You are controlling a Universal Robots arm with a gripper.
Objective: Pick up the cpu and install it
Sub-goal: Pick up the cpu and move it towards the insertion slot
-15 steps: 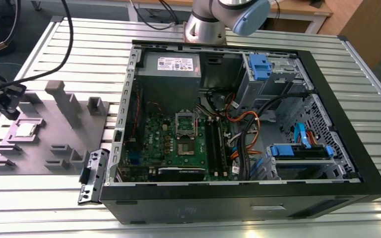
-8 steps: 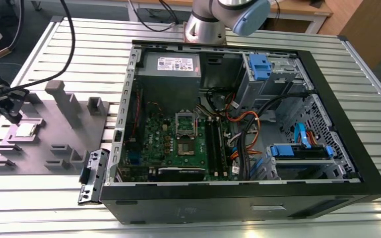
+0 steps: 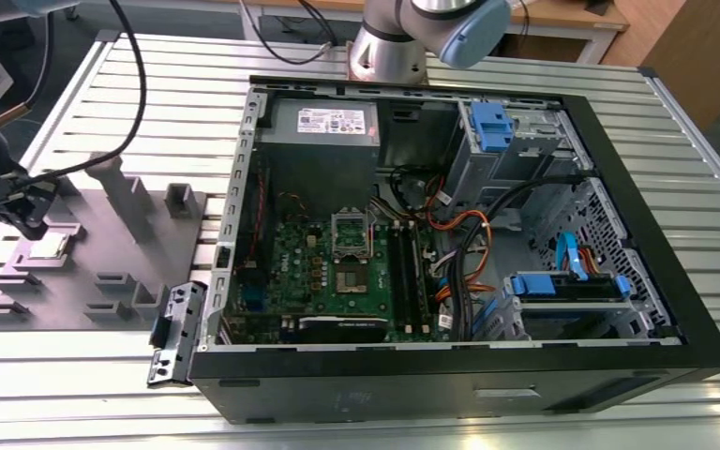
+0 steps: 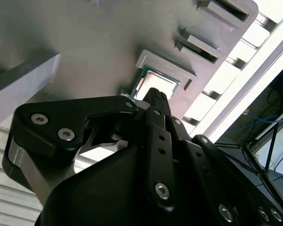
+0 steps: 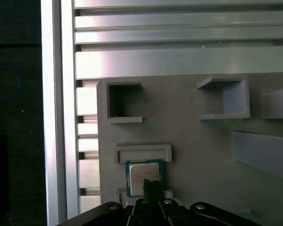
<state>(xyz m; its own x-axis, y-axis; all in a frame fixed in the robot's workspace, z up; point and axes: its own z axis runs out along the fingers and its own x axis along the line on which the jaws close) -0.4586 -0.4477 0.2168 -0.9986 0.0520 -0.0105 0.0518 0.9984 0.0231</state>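
The cpu (image 3: 48, 247) is a small silver-topped square chip lying in a shallow holder on the grey fixture plate (image 3: 97, 262), at the exterior view's left, outside the computer case. In both wrist views the cpu (image 4: 147, 81) (image 5: 140, 173) shows a green edge around its metal top. My gripper (image 3: 29, 217) hangs just above it, its black fingers drawn together into one narrow tip (image 4: 155, 94) (image 5: 151, 185) that overlaps the chip's near edge. Nothing is held. The open socket (image 3: 352, 234) sits on the green motherboard (image 3: 322, 281) inside the case.
The black computer case (image 3: 460, 375) lies open on the slatted aluminium table (image 3: 147, 94). Inside are cables, blue drive brackets (image 3: 491, 127) and a power supply (image 3: 325, 122). Raised grey blocks and posts (image 3: 116, 183) stand on the fixture plate near the gripper.
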